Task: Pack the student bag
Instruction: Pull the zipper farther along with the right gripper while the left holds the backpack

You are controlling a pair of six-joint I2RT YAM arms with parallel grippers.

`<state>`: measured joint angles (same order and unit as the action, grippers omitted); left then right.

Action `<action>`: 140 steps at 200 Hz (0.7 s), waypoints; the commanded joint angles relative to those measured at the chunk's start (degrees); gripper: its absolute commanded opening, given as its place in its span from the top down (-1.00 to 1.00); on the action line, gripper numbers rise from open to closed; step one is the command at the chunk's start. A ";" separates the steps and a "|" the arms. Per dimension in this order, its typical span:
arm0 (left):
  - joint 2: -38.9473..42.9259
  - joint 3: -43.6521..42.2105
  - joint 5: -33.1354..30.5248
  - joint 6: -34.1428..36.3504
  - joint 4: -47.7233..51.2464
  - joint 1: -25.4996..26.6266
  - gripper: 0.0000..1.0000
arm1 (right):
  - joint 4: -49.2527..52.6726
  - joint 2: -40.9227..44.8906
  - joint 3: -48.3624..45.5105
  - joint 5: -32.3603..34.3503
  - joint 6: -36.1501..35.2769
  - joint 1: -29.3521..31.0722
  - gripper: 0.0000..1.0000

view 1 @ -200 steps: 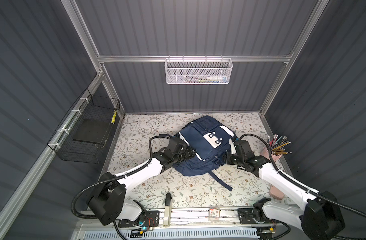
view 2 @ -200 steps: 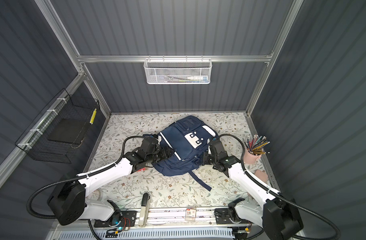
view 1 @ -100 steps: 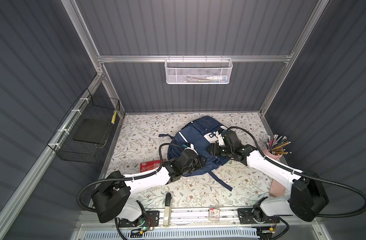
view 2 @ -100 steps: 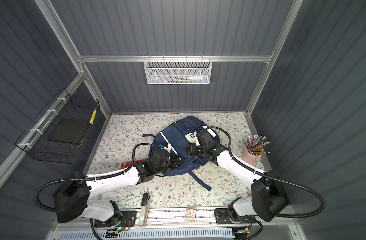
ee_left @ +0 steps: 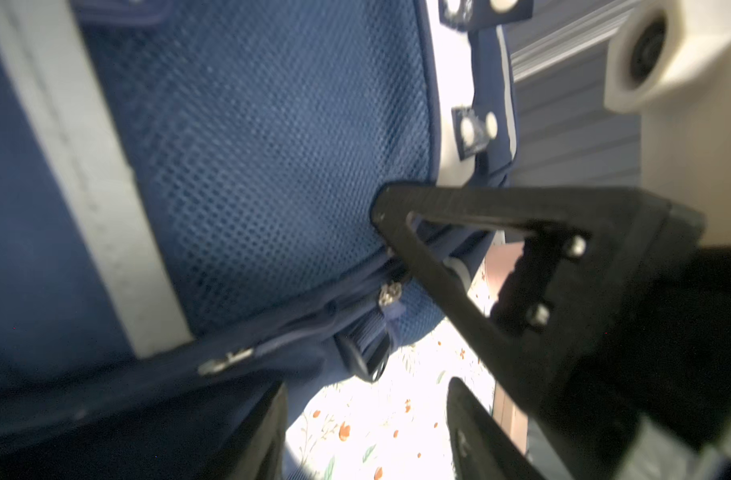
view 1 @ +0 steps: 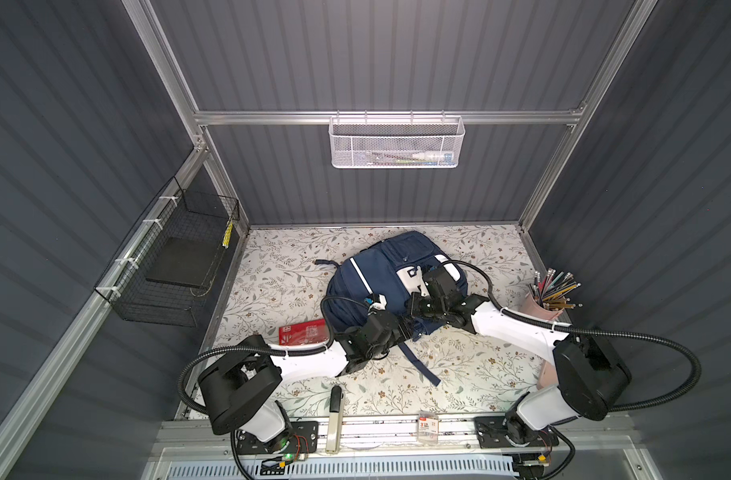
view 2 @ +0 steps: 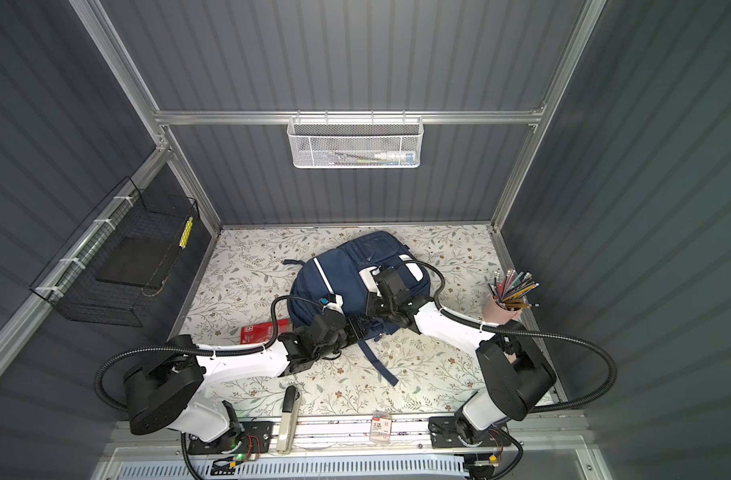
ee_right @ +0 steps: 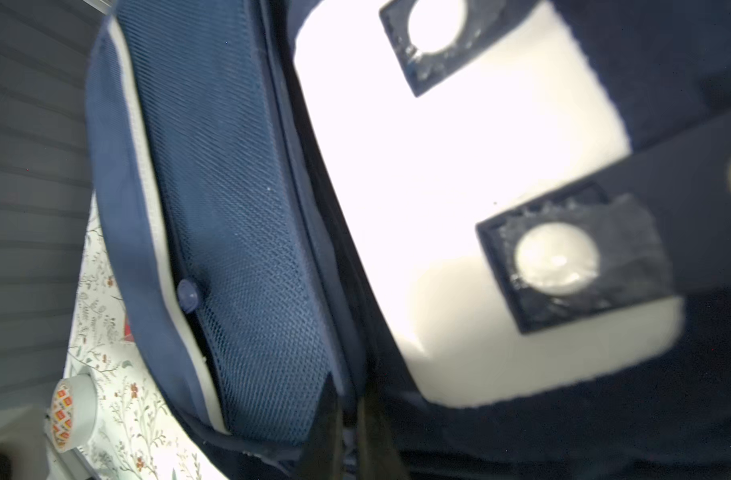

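The student bag [view 1: 380, 274] lies flat in the middle of the floral table, navy with white stripes and a white patch, seen in both top views [view 2: 334, 278]. My right gripper [view 1: 414, 309] reaches across the bag from the right and is shut on a dark seam beside the white patch. The left wrist view shows one of its black fingers [ee_left: 438, 266] pressed into the blue mesh panel [ee_left: 272, 166]. My left gripper [view 1: 408, 329] sits at the bag's near edge, close to the right one. It is open, with the bag's edge and some floral table between its fingers [ee_left: 368, 432].
A red box [view 1: 301, 332] lies left of the bag beside my left arm. A pink cup of pencils [view 1: 542, 303] stands at the right edge. A white mesh basket [view 1: 397, 145] hangs on the back wall and a black wire basket [view 1: 177, 257] on the left wall. A loose strap [view 1: 422, 365] trails forward.
My right gripper swung from the bag's right side over to the seam beside the white patch and shut there. My left arm moved from the bag's left side to the near edge, uncovering the red box.
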<state>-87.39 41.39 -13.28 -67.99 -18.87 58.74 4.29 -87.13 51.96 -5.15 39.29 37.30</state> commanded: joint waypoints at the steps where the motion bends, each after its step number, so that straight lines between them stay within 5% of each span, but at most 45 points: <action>1: 2.20 -1.82 -7.30 -1.31 0.61 -0.03 -0.19 | -0.75 1.77 0.62 -0.48 0.59 0.50 1.00; 45: 3.03 -0.17 -13.70 -0.63 7.20 -0.22 -0.27 | 0.45 3.80 0.04 -0.37 0.25 -0.40 1.00; 68: 0.02 -2.22 -10.63 -2.17 -0.07 -1.41 -0.21 | -1.52 3.89 0.18 -4.22 2.22 -0.37 1.00; 110: 0.45 0.19 -12.20 0.63 1.76 -2.31 0.40 | -0.89 5.61 0.07 -5.28 2.07 -0.21 1.00; 130: -0.28 1.23 -10.61 1.33 2.79 -3.61 0.49 | -0.95 6.38 -0.48 -6.09 1.78 -0.20 1.00; 140: -0.75 1.15 -9.24 1.33 2.45 -4.31 0.75 | -0.89 6.91 -0.76 -5.88 1.84 -0.17 1.00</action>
<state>-86.91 40.56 -21.65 -68.47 -17.96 57.17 4.25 -83.57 51.77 -7.31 41.45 36.62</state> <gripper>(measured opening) 0.218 0.060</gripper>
